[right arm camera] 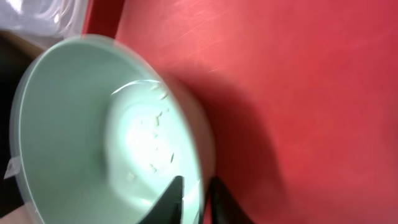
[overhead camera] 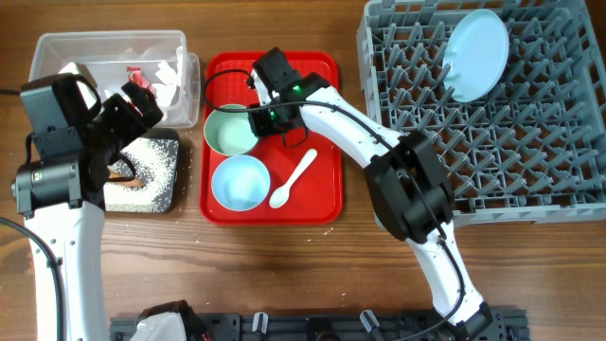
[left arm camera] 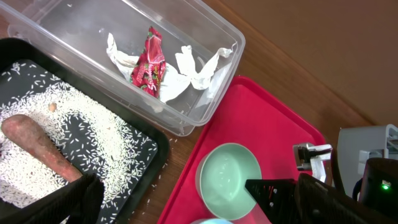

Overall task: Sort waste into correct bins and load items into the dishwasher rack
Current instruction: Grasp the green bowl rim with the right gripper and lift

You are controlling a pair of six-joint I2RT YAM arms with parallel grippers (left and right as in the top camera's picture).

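My right gripper [overhead camera: 258, 118] [right arm camera: 196, 199] is shut on the rim of the pale green bowl [overhead camera: 227, 133] [right arm camera: 81, 124], one finger inside and one outside. That bowl, a light blue bowl [overhead camera: 240, 182] and a white spoon [overhead camera: 294, 178] sit on the red tray [overhead camera: 322, 95]. A pale blue plate [overhead camera: 476, 54] leans in the grey dishwasher rack [overhead camera: 530, 161]. My left gripper [overhead camera: 142, 102] [left arm camera: 174, 205] hangs open over the bins. The clear tub [left arm camera: 205, 18] holds a red wrapper [left arm camera: 148, 62] and white paper [left arm camera: 193, 68]. The black tray [left arm camera: 140, 134] holds white grains [left arm camera: 93, 130], a carrot-like piece [left arm camera: 37, 146] and a small brown lump [left arm camera: 53, 107].
The rack fills the right side of the wooden table [overhead camera: 284, 265]. The tub and black tray stand close together at the left, the red tray just beside them. A few grains stick inside the pale green bowl.
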